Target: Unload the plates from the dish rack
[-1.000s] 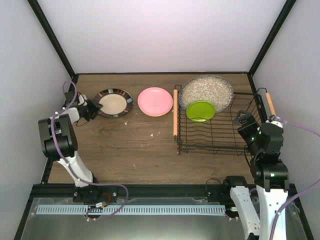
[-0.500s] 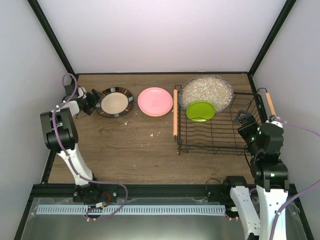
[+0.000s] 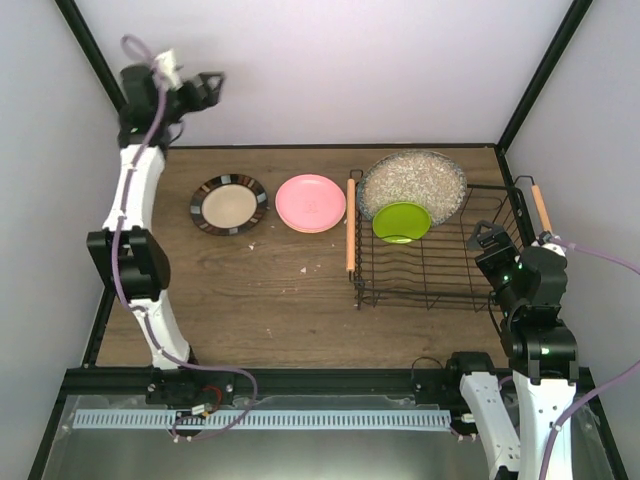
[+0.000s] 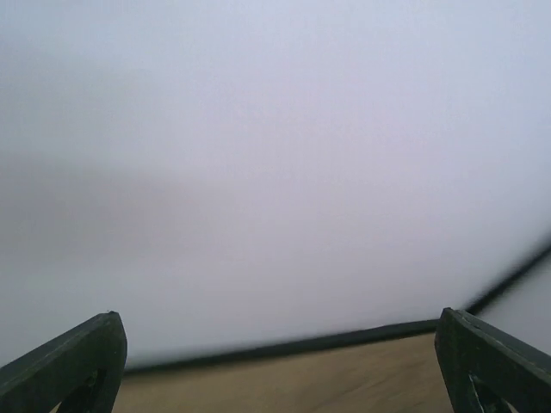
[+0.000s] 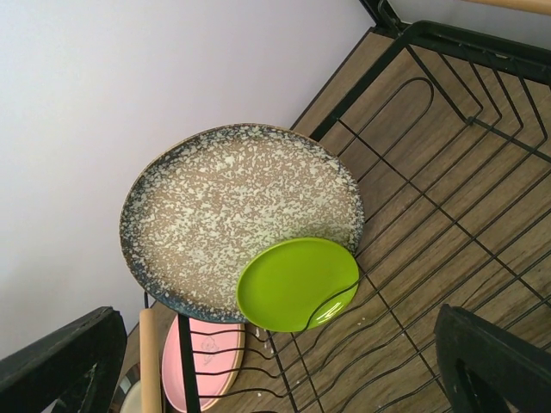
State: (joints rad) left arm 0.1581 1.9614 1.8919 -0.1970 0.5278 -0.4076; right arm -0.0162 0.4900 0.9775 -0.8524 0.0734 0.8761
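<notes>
The whole table (image 3: 260,290) and dish rack (image 3: 430,280) are shown by the top view only. Four plates are counted: speckled grey plate (image 3: 413,183) in the rack, brown-rimmed cream plate (image 3: 228,205) and pink plate (image 3: 310,203) left of it, lime green plate (image 3: 401,221) leaned on the grey. The left pincer (image 4: 284,361), before bare wall, and right pincer (image 5: 284,361) are seen spread, empty.

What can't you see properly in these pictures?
- Left wrist view: the open left gripper faces a blank wall, so no plates show there.
- Right wrist view: the small lime green plate covers the lower edge of the large speckled grey plate.
- Right wrist view: the round pink plate is partly hidden behind the speckled plate and the wires of the black wire dish rack.
</notes>
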